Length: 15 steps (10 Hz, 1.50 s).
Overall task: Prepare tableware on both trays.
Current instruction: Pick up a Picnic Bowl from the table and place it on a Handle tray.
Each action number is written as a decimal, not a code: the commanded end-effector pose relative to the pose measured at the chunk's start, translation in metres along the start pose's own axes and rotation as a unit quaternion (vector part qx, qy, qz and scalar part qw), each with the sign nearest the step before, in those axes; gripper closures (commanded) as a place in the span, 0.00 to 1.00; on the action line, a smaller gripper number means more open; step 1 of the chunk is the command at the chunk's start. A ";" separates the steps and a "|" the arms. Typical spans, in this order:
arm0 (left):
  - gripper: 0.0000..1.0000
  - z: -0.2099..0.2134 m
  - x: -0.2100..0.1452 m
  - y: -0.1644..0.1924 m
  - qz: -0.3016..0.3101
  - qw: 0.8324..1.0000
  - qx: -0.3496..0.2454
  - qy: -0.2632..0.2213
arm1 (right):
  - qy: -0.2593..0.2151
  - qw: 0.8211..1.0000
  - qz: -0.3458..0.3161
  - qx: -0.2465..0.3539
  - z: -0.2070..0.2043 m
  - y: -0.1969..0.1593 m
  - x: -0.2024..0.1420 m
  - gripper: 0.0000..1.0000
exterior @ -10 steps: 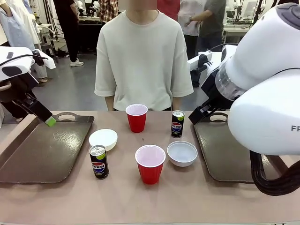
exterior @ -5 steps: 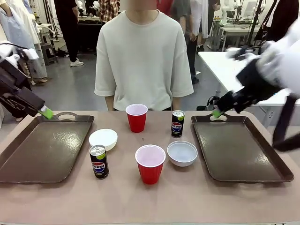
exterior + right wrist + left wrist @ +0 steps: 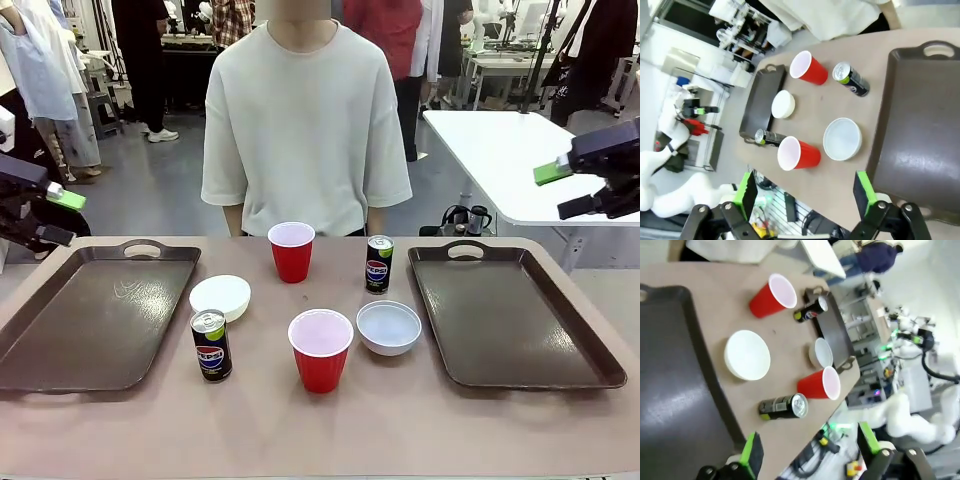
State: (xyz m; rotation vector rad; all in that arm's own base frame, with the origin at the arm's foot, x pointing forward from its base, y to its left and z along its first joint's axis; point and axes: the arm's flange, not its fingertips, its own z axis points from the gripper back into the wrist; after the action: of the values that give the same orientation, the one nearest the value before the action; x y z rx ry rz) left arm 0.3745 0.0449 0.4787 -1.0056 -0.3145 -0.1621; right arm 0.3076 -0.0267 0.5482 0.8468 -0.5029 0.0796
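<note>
Front view: left gripper (image 3: 58,215) at the left edge and right gripper (image 3: 565,190) at upper right hang wide open, empty; cups (image 3: 291,250), bowls (image 3: 220,296) and cans (image 3: 211,345) stand mid-frame between two bare trays (image 3: 90,320), so each should descend squarely over its nearest piece.

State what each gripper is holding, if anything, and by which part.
Nothing is held: the left gripper and the right gripper are both open and empty.
</note>
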 end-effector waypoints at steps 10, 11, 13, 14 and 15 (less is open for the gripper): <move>0.00 0.047 -0.013 0.006 0.041 0.997 0.044 -0.052 | 0.073 0.995 -0.062 -0.007 0.003 -0.063 -0.022 0.00; 0.00 0.047 -0.013 0.006 0.041 0.997 0.044 -0.052 | 0.073 0.995 -0.062 -0.007 0.003 -0.063 -0.022 0.00; 0.00 0.047 -0.013 0.006 0.041 0.997 0.044 -0.052 | 0.073 0.995 -0.062 -0.007 0.003 -0.063 -0.022 0.00; 0.00 0.047 -0.013 0.006 0.041 0.997 0.044 -0.052 | 0.073 0.995 -0.062 -0.007 0.003 -0.063 -0.022 0.00; 0.00 0.047 -0.013 0.006 0.041 0.997 0.044 -0.052 | 0.073 0.995 -0.062 -0.007 0.003 -0.063 -0.022 0.00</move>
State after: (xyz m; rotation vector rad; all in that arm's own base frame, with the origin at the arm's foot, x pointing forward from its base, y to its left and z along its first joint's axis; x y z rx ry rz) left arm 0.3546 0.0878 0.4936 -0.9197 -0.3644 -0.0174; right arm 0.3014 -0.0688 0.4953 0.8223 -0.3094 0.0227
